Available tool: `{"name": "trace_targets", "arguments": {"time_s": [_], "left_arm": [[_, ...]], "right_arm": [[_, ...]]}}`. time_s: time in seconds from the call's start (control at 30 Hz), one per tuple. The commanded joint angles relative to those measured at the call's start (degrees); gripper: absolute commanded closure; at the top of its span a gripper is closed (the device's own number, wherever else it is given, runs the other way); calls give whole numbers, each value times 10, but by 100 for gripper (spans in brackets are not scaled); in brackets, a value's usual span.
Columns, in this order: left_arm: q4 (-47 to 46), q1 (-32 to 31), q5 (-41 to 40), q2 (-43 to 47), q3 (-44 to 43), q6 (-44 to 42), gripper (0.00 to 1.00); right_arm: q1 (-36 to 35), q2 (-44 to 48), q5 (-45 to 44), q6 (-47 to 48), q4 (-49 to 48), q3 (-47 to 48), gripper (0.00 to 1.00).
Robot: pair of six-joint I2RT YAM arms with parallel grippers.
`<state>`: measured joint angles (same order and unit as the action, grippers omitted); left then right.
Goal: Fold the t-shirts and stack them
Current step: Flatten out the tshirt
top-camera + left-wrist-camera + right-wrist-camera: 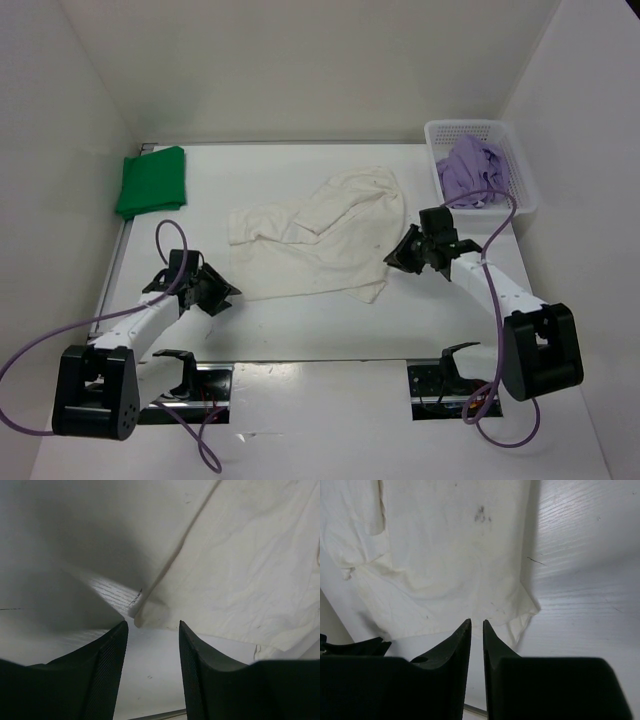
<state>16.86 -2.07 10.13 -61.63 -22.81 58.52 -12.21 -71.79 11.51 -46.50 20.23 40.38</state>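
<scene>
White t-shirt (pixel 320 240) lies rumpled mid-table (pixel 300 325), long axis left-right, between your arms. Green t-shirt (pixel 152 182) sits folded far-left, and the basket (pixel 470 125) holds the lavender t-shirt (pixel 472 172). Left gripper (pixel 152 625): jaws apart, empty, hem corner just ahead. Right gripper (pixel 476 622): jaws nearly together, empty, right hem corner just ahead. Both arms low, angled inward.

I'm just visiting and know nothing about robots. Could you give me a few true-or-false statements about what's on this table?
1. The purple shirt lies in the basket. True.
2. The green shirt is spread out mid-table. False: it sits folded at the far left corner.
3. The left claw holds the white shirt. False: it is open and empty, near the shirt's corner.
4. The white shirt lies rumpled and unfolded mid-table. True.
</scene>
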Motion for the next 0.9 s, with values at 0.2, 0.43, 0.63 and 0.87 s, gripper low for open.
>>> {"name": "trace_targets", "arguments": {"time_s": [0.2,0.43,0.63,0.87], "left_arm": [[-67,-18,9,-30,15,46,63],[-63,-24,-14,-32,-45,41,100],[-39,-1,1,-45,-167,-9,100],[-52,36,31,-89,-268,-20,100]], "right_arm": [[3,17,-40,-20,-7,-21,65],[16,29,-53,-31,0,-40,60],[3,17,-21,-31,0,-64,68],[-59,-68,36,-31,-23,-64,60]]}}
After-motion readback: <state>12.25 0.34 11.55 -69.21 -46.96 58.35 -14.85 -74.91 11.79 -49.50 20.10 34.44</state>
